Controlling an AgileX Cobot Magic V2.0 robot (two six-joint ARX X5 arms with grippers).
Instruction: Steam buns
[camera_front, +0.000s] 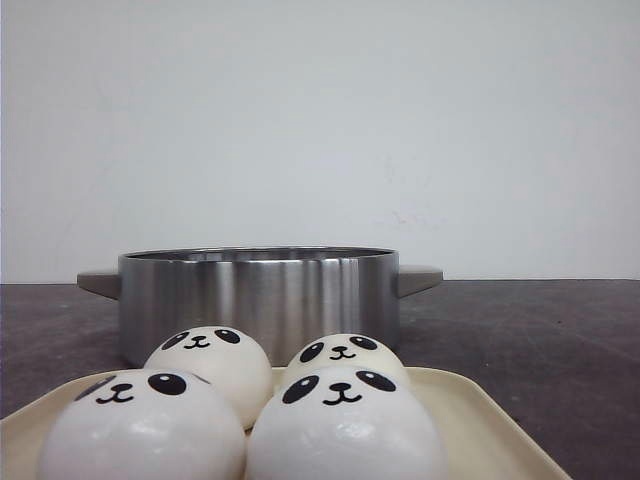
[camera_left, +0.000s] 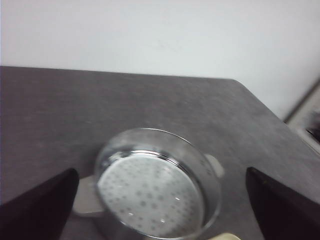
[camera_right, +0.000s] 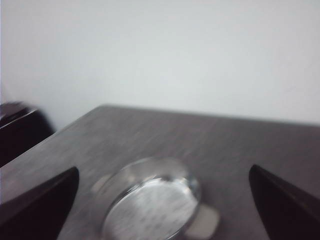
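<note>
Several white panda-faced buns sit close together on a cream tray (camera_front: 475, 415) at the front of the front view: back left bun (camera_front: 212, 363), back right bun (camera_front: 345, 358), front left bun (camera_front: 140, 430), front right bun (camera_front: 343, 430). Behind them stands a steel steamer pot (camera_front: 260, 297) with grey side handles. The left wrist view looks down into the pot (camera_left: 155, 187) and its perforated steaming plate. My left gripper (camera_left: 162, 200) is open and empty above it. The right wrist view, blurred, shows the pot (camera_right: 150, 205). My right gripper (camera_right: 162, 200) is open and empty. Neither gripper shows in the front view.
The dark grey table (camera_front: 540, 340) runs back to a white wall. Its far edge and corner show in the left wrist view (camera_left: 240, 85). A dark object (camera_right: 20, 127) stands beyond the table edge in the right wrist view. A corner of the cream tray (camera_left: 227, 236) shows by the pot.
</note>
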